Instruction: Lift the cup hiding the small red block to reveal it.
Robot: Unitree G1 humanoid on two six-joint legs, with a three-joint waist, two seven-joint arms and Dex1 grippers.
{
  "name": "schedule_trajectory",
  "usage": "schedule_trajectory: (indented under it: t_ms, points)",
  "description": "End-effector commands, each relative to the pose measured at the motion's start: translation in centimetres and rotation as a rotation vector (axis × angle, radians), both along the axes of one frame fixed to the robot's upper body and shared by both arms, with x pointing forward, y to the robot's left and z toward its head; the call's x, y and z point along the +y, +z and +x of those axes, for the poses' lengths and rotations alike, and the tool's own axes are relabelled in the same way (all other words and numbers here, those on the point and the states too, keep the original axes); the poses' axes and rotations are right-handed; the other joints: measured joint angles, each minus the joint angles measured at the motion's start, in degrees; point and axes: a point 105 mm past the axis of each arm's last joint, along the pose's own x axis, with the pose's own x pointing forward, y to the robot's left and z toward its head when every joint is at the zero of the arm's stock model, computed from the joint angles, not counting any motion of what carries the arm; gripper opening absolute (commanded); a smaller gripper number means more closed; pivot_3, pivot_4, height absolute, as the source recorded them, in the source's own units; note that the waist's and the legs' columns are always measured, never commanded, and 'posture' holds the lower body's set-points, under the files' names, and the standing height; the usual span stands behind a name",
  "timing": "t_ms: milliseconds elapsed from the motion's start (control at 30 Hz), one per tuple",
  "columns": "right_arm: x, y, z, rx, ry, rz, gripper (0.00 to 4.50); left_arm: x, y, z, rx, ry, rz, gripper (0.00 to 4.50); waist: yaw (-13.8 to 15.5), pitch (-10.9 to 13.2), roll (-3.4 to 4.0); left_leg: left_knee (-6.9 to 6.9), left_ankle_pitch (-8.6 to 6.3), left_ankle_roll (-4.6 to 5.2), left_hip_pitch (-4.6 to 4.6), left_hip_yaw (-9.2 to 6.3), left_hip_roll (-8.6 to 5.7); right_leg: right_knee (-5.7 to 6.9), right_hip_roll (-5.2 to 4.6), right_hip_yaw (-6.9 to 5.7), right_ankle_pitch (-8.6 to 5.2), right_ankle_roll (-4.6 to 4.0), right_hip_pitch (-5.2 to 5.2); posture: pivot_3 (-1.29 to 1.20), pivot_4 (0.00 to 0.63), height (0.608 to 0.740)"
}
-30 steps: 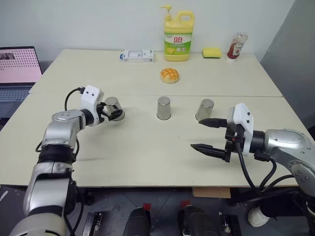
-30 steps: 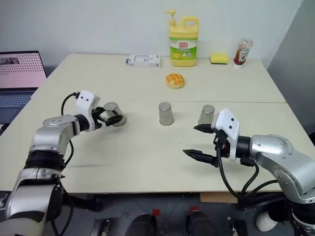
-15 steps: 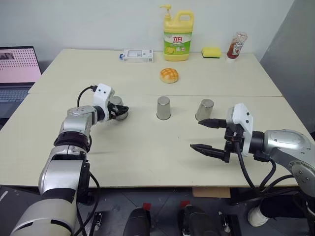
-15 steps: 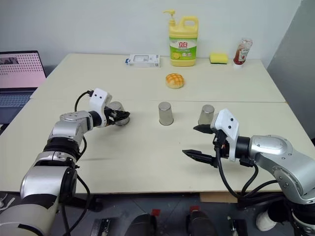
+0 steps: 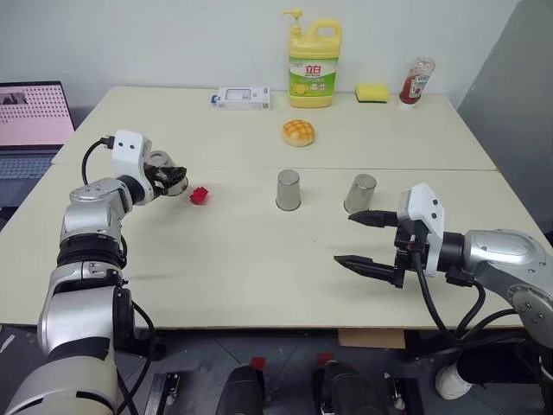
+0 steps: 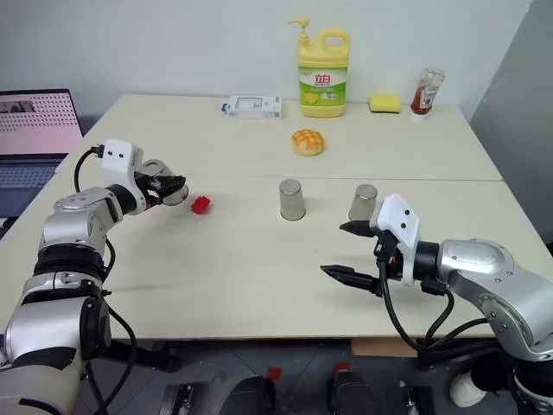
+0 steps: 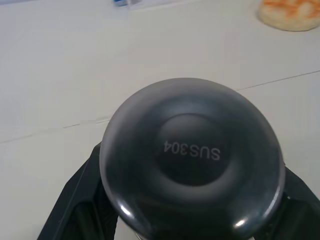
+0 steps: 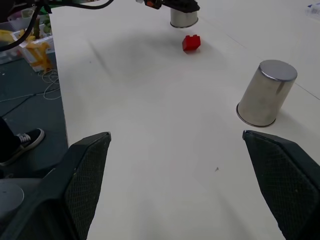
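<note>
Cup's off the worktop, red block out in the open

I've got the left end effector (image 5: 173, 181) clamped on the cup (image 5: 164, 170), held just clear of the worktop (image 5: 259, 251); the small red block (image 5: 200, 195) sits bare right beside it. My right end effector (image 5: 371, 241) hangs over the near right side, fingers wide apart, gripping nothing. Two more steel cups (image 5: 288, 189) (image 5: 359, 193) stand upside down mid-worktop, well apart from the block

Left tool (image 5: 173, 181) with cup (image 5: 164, 175) beside small red block (image 5: 200, 195)
</note>
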Motion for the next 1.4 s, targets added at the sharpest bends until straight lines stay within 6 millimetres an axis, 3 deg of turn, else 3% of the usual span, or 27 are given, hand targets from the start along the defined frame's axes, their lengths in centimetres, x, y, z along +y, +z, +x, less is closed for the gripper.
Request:
schedule_trajectory:
  t_ms: [33, 333, 400, 533, 700, 867, 933, 1033, 1200, 1400]
  points:
    - [0.1, 1.3, 0.0, -0.062, 0.021, 0.002, 4.50, -0.2, 0.1, 0.5, -0.035, 0.035, -0.043, 2.75, 0.05, 0.00, -0.03, 0.01, 0.00, 0.00, -0.02, 0.01, -0.01, -0.01, 0.00, -0.01, 0.00, 0.00, 0.00, 0.00, 0.150, 0.740]
    - [0.2, 1.4, -0.1, -0.060, 0.022, 0.004, 4.50, 0.8, -1.4, 0.7, -0.007, 0.137, -0.043, 2.75, 0.07, 0.00, -0.05, -0.02, 0.00, 0.00, -0.03, 0.01, 0.00, -0.01, 0.00, -0.04, 0.00, 0.00, -0.01, 0.00, 0.150, 0.740]
    - [0.2, 1.4, -0.2, -0.059, 0.021, 0.005, 4.50, 1.1, -1.6, 0.6, -0.003, 0.153, -0.060, 3.45, 0.03, 0.00, -0.05, -0.02, 0.00, 0.00, -0.02, 0.01, 0.00, 0.00, 0.00, -0.04, 0.01, 0.00, -0.01, 0.00, 0.150, 0.740]
    - [0.2, 1.4, -0.2, -0.059, 0.018, 0.008, 4.50, 1.4, -1.3, 0.5, -0.006, 0.159, -0.070, 4.30, -0.04, 0.00, -0.05, -0.01, 0.00, 0.00, 0.00, 0.02, 0.00, 0.02, 0.00, -0.04, 0.01, 0.00, -0.01, 0.00, 0.150, 0.740]
    - [0.3, 1.4, -0.2, -0.062, 0.015, 0.014, 4.50, 2.6, 0.5, 0.3, -0.059, 0.184, 0.008, 4.47, -0.04, 0.00, -0.05, -0.02, 0.00, 0.00, 0.00, 0.03, 0.01, 0.01, 0.00, -0.02, 0.01, 0.00, -0.01, 0.00, 0.150, 0.740]
    - [0.2, 1.6, -0.2, -0.071, 0.010, 0.034, 4.50, 3.2, 4.8, -0.6, -0.196, 0.165, 0.052, 4.47, -0.03, 0.00, -0.06, -0.02, 0.00, -0.01, -0.01, 0.02, 0.03, 0.01, 0.00, -0.03, 0.01, 0.00, -0.01, 0.00, 0.150, 0.740]
    - [0.2, 1.8, 0.1, -0.084, 0.001, 0.049, 4.50, 2.4, 6.7, -1.6, -0.237, 0.090, 0.108, 4.47, -0.20, 0.00, -0.06, -0.04, 0.00, -0.01, 0.00, -0.01, 0.09, 0.01, -0.03, 0.02, 0.01, 0.00, -0.02, 0.00, 0.150, 0.740]
    - [0.0, 1.9, 0.4, -0.106, -0.008, 0.053, 4.50, 0.8, 7.5, -3.5, -0.227, -0.060, 0.196, 4.47, -0.16, 0.00, -0.05, -0.06, 0.00, -0.02, 0.01, -0.04, 0.09, 0.03, -0.06, 0.01, 0.01, -0.01, -0.03, 0.00, 0.150, 0.740]
    - [-0.3, 1.9, 0.7, -0.126, -0.007, 0.048, 4.50, -0.5, 6.9, -7.8, -0.082, -0.310, 0.253, 4.47, -0.28, 0.00, -0.05, -0.07, 0.00, -0.02, 0.08, -0.04, 0.12, 0.04, -0.09, 0.07, 0.00, -0.01, -0.03, 0.00, 0.150, 0.740]
    - [-1.1, 1.2, 0.6, -0.064, 0.006, 0.017, 4.50, -0.4, 5.0, -12.0, 0.135, -0.470, 0.272, 4.47, -0.11, 0.01, -0.03, -0.07, 0.00, -0.01, 0.12, -0.10, 0.14, 0.06, -0.09, 0.03, -0.03, -0.07, -0.03, 0.00, 0.150, 0.740]
